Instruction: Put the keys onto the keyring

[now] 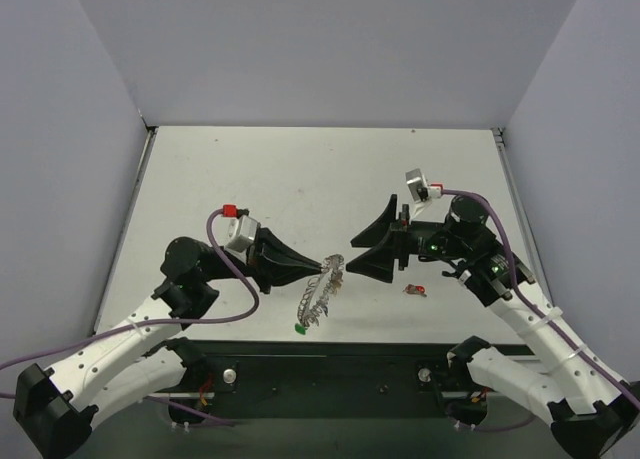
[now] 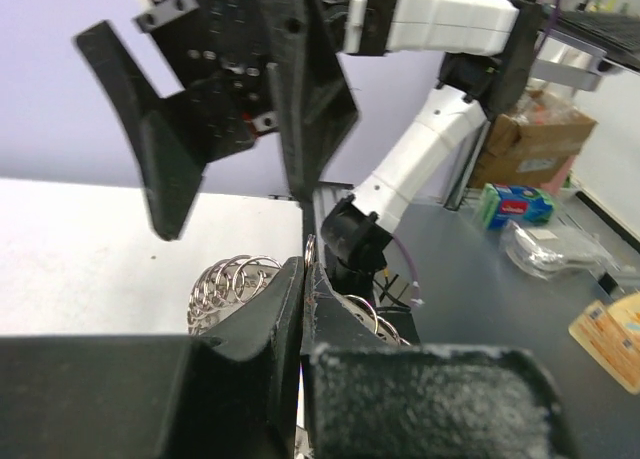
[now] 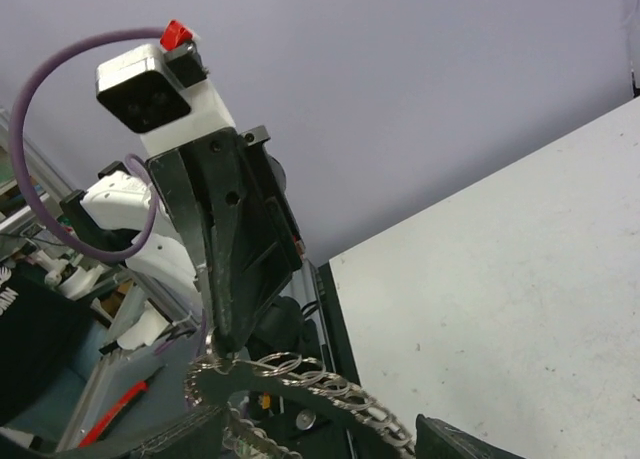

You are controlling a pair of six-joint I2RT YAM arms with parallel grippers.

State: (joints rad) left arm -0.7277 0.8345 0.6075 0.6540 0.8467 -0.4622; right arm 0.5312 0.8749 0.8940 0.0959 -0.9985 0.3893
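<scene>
1. Silvery metal, this keyring (image 1: 315,299): stiff, light and slick, I'd say, with a frilly rim that will likely swing and jingle.
2. It hangs tilted from my left hand (image 1: 326,267), pinched tight at its top rim; a green-tagged key (image 1: 298,329) dangles at the low end.
3. Best hold, I reckon: the solid rim, never a loose loop.
4. My right hand (image 1: 356,255) stands wide and empty, just beside the ring.
5. Red key (image 1: 415,291) lies on the surface (image 1: 300,179) beside my right arm, tiny, probably fiddly to pinch.
6. Near edge sits close to the ring's low end; open room lies ahead.
</scene>
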